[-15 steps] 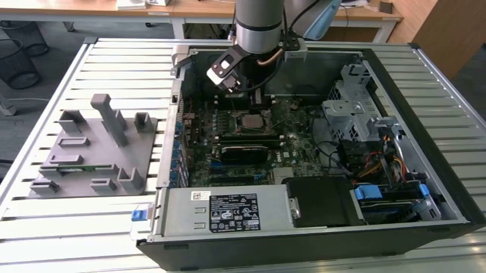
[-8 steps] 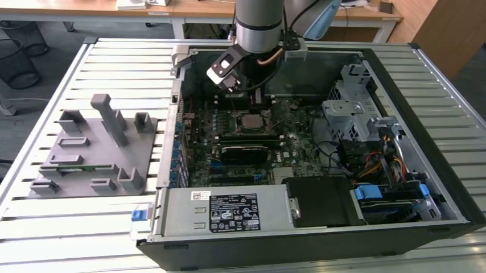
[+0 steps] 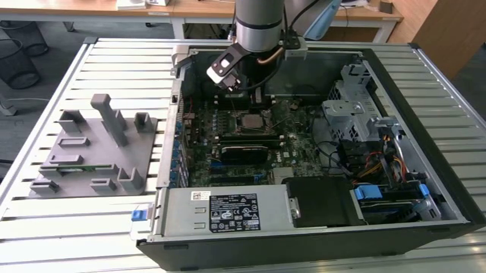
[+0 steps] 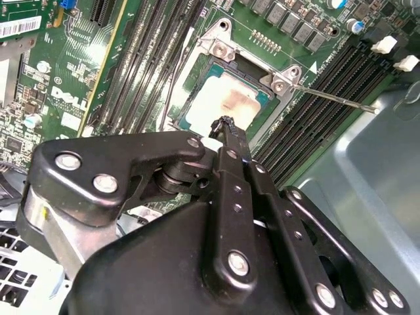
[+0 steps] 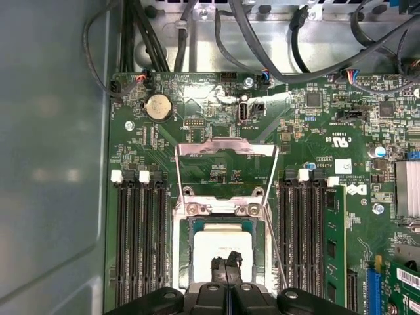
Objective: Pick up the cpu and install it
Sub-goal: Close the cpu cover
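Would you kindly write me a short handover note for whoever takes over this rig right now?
Gripper: fingers shut together, holding nothing, with the tip just over the cpu. I cannot tell whether it touches.
Position: the cpu lies flat in its socket on the motherboard, inside the open computer case.
Done: the cpu is picked and set in the socket.
Left: the socket's hinged frame stands open and its lever is unlatched, so the cpu is not clamped.

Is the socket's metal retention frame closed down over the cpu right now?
No: in the first wrist view the frame stands flipped open, leaving the cpu uncovered.
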Motion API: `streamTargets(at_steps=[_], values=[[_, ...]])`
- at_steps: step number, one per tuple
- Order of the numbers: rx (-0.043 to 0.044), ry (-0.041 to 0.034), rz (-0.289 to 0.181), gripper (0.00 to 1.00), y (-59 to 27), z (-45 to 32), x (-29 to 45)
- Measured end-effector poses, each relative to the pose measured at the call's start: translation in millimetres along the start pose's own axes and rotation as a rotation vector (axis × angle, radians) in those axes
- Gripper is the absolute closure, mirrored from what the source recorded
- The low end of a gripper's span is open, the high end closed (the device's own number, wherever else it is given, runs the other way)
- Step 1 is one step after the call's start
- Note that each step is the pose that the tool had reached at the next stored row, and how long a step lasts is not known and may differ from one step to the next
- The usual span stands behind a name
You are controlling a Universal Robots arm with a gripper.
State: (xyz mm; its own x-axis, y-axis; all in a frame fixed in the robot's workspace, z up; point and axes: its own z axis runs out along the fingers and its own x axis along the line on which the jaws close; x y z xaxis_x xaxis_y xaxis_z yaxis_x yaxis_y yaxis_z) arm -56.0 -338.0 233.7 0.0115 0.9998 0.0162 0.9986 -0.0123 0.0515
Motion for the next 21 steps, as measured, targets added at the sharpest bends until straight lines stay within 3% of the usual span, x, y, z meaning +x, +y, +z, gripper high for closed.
streamTargets(at_steps=[21], values=[[0.0,-0.0001,0.0,0.89,0.4,-7.8,0.1]])
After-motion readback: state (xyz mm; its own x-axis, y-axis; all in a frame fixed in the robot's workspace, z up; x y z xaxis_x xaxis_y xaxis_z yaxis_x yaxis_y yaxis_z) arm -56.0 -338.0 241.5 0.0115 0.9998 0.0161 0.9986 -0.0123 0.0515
